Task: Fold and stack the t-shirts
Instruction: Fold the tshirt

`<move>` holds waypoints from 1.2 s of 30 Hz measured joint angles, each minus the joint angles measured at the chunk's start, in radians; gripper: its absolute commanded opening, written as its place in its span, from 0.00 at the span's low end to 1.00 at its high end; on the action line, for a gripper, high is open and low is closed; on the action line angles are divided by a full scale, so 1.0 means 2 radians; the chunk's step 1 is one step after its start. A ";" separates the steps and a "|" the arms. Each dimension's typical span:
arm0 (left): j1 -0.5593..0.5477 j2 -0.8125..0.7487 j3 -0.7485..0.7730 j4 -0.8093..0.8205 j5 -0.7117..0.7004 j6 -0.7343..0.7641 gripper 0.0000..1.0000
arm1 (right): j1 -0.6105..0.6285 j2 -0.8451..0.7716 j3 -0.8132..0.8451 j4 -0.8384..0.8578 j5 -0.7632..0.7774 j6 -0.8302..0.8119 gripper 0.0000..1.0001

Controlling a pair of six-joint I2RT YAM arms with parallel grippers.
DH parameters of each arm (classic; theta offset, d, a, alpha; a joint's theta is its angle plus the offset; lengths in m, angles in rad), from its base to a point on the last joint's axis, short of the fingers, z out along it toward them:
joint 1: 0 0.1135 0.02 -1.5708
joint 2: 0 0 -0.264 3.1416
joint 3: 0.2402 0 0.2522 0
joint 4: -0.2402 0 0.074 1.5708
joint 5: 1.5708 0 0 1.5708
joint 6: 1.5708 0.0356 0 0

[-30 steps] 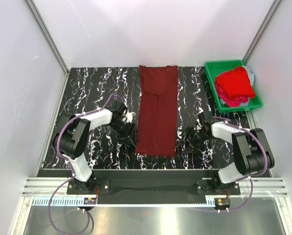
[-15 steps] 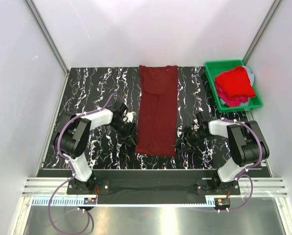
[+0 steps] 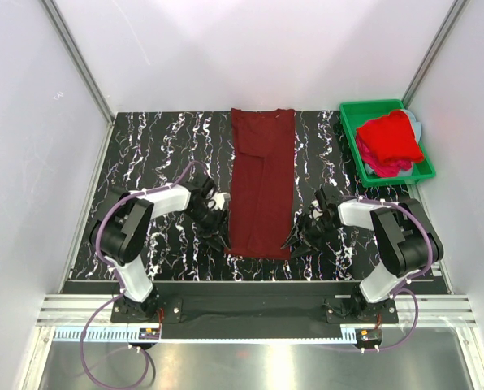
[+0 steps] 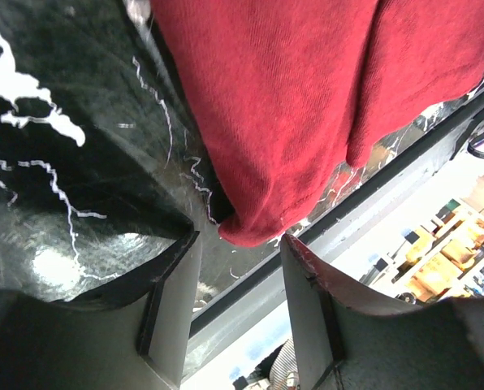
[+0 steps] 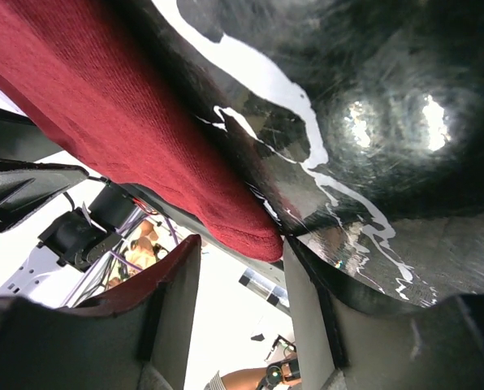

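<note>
Big picture first: the marbled table has the dark maroon t-shirt running as a long narrow strip down the centre of the top view, sleeves already folded in by the look of it. The green bin sits in the upper right of the frame with the bright red shirt piled inside and some pink showing under it.

Your left tool and right tool are both low at the bottom end of the strip, one on each side. Both are spread open, gripping nothing yet.

My read is you're about to pinch the two bottom corners and carry them up the frame for the lengthwise fold. In the wrist views the left corner and right corner each sit right at the gap between the fingers. Slide a touch deeper so you catch every layer, not just the top one. Close both together and lift evenly, or the fold skews.
</note>
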 measured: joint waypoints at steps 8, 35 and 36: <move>-0.001 -0.002 -0.003 0.002 0.001 -0.002 0.48 | 0.001 -0.001 -0.004 0.008 0.000 0.001 0.50; -0.010 0.000 -0.003 0.011 0.015 -0.010 0.00 | 0.006 0.007 0.002 0.019 0.005 -0.010 0.00; -0.010 0.000 -0.003 0.011 0.015 -0.010 0.00 | 0.006 0.007 0.003 0.013 0.005 -0.012 0.00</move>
